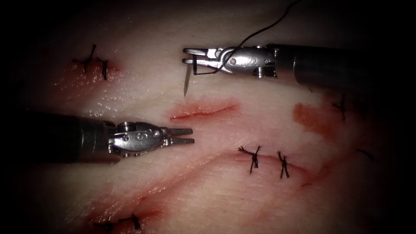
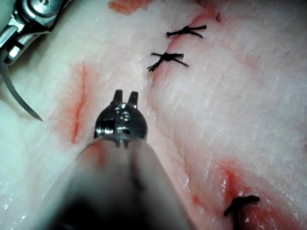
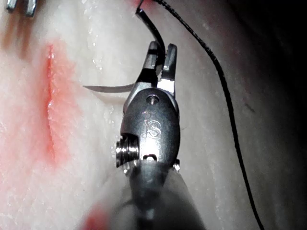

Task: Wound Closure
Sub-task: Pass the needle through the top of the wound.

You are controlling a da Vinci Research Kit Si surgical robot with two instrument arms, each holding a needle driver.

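My right tool (image 1: 187, 56) comes in from the right above the cut and is shut on the curved needle (image 1: 186, 82), at about mid-curve toward the tail. The needle is out of the tissue, and its tip hangs just above the left part of the open cut (image 1: 203, 112). In the right wrist view the jaws (image 3: 160, 50) clamp the needle (image 3: 108, 87) beside the cut (image 3: 49, 105). Black thread (image 1: 260, 32) trails from the tail up over the tool. My left tool (image 1: 190, 135) sits left of and below the cut, jaws slightly open and holding nothing; its wrist view shows its jaws (image 2: 124, 97).
Two knotted stitches (image 1: 255, 158) (image 1: 284, 164) close a lower wound at the right. More stitches sit at the upper left (image 1: 93, 63), at the bottom left (image 1: 130, 222) and at the far right (image 1: 341, 106). Red fluid (image 1: 312, 119) stains the tissue at the right.
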